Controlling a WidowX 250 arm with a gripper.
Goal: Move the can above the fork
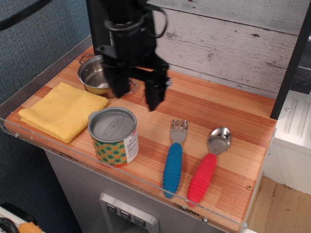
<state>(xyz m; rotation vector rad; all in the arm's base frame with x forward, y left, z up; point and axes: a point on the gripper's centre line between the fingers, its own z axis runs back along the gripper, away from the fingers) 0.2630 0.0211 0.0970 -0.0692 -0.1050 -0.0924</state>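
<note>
The can [114, 137], with a grey lid and a green-orange patterned label, stands upright near the front edge of the wooden counter. The fork [174, 157] with a blue ribbed handle lies to its right, tines pointing to the back. My gripper [135, 95] is open and empty, its two black fingers pointing down, hovering just above and behind the can. It is left of and behind the fork.
A steel pot [92, 74] with two handles sits at the back left, partly hidden by my gripper. A folded yellow cloth [60, 111] lies left of the can. A spoon [208, 165] with a red handle lies right of the fork. A clear rim [146, 187] edges the front.
</note>
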